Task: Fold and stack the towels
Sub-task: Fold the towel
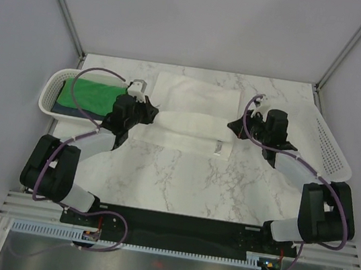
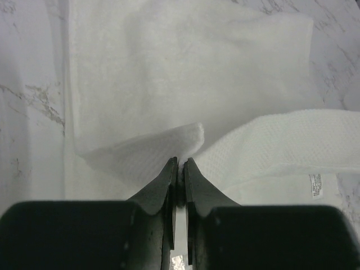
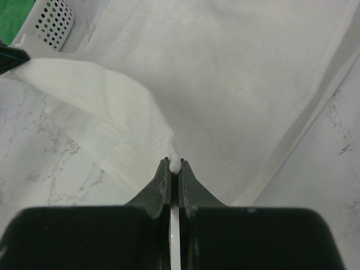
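Note:
The large white towel [image 1: 192, 103] lies spread on the marble table, its far edge folded over toward the near side, lifted and stretched between my two grippers. My left gripper [image 1: 153, 114] is shut on the towel's left corner [image 2: 188, 140]. My right gripper [image 1: 235, 126] is shut on the right corner [image 3: 175, 165]. The lifted strip [image 3: 101, 95] hangs above the flat part [image 2: 185, 62]. A care label [image 2: 315, 185] shows on the flat near part. The green towel [image 1: 91, 94] lies folded on the navy towel [image 1: 68, 110] in the left basket [image 1: 52, 85].
A second white perforated basket [image 1: 331, 147] lies at the right edge of the table, beside my right arm. The left basket's corner [image 3: 53, 19] shows in the right wrist view. Bare marble [image 1: 187, 183] lies between the towel and the arm bases.

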`<control>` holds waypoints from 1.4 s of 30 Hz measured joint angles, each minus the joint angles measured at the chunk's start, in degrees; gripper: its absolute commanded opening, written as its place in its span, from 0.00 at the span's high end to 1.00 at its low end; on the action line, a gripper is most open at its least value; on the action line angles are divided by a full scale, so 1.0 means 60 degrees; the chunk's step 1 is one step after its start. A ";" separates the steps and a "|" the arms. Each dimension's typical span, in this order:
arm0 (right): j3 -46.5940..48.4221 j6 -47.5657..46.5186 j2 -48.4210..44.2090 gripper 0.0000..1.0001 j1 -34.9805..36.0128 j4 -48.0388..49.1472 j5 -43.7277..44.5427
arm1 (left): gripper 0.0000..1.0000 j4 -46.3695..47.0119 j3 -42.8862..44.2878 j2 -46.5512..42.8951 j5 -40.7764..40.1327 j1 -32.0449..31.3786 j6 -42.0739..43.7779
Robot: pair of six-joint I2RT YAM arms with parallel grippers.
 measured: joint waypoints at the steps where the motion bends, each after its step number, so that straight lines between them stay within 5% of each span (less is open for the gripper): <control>1: -0.0069 0.0000 -0.0051 1.00 0.0029 -0.0004 0.0066 | 0.85 -0.0036 -0.0087 0.0000 0.0000 -0.0011 -0.0127; 12: -0.0943 -0.0033 -0.0612 1.00 0.0543 -0.0153 0.0423 | 0.85 -0.0131 -0.0335 -0.0801 0.0004 -0.0036 -0.0583; 13: -0.1038 -0.0033 -0.0656 0.99 0.0543 -0.0189 0.0481 | 0.75 -0.0131 -0.0335 -0.0962 0.0004 -0.0040 -0.0590; 14: -0.1126 -0.0029 -0.0699 0.99 0.0543 -0.0233 0.0528 | 0.41 -0.0273 -0.0321 -0.1133 0.0029 -0.0058 -0.0674; 16: -0.1275 -0.0029 -0.0754 0.99 0.0543 -0.0284 0.0627 | 0.37 -0.1126 -0.0244 -0.1504 -0.0342 -0.0080 -0.1049; 31: -0.1851 -0.0095 -0.1428 0.86 0.0911 -0.0433 0.0980 | 0.32 -0.3803 0.0237 -0.1228 -0.1304 -0.0095 -0.1639; 35: -0.1989 -0.0098 -0.1639 0.91 0.0962 -0.0535 0.1370 | 0.40 -0.4033 0.0659 -0.0444 -0.1435 -0.0095 -0.1599; 42: -0.1504 0.0022 -0.0681 0.79 0.0962 -0.1045 0.2594 | 0.51 -0.4513 0.0885 0.0182 -0.1290 -0.0146 -0.1384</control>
